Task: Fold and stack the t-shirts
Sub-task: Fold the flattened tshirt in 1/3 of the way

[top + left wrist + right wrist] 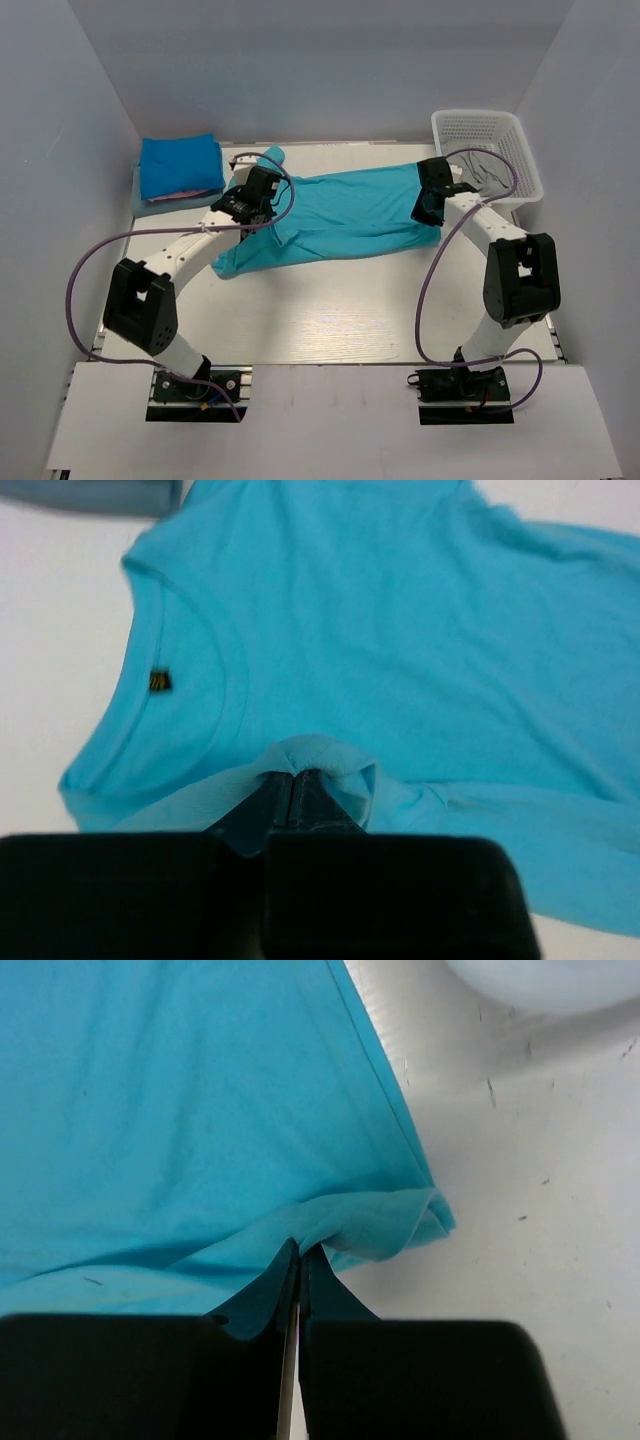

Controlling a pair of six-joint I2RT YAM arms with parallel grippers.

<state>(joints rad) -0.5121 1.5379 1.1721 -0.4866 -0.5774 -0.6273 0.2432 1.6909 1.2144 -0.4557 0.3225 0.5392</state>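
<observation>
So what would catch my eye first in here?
The bright turquoise t-shirt lies stretched across the middle of the table, the left gripper pinching fabric near its collar and the right gripper pinching a hem corner. Next come the folded stack of t-shirts, deep blue on top, at the far left, and the white lattice basket at the far right.

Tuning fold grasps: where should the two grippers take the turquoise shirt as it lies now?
Turquoise shirt lies flat, sideways: collar left, hem right. Pinch the near side at both ends, coming from the robot's side: left gripper beside the collar, right gripper at the near hem corner. Both are shut there, a fold bunched in each.
</observation>
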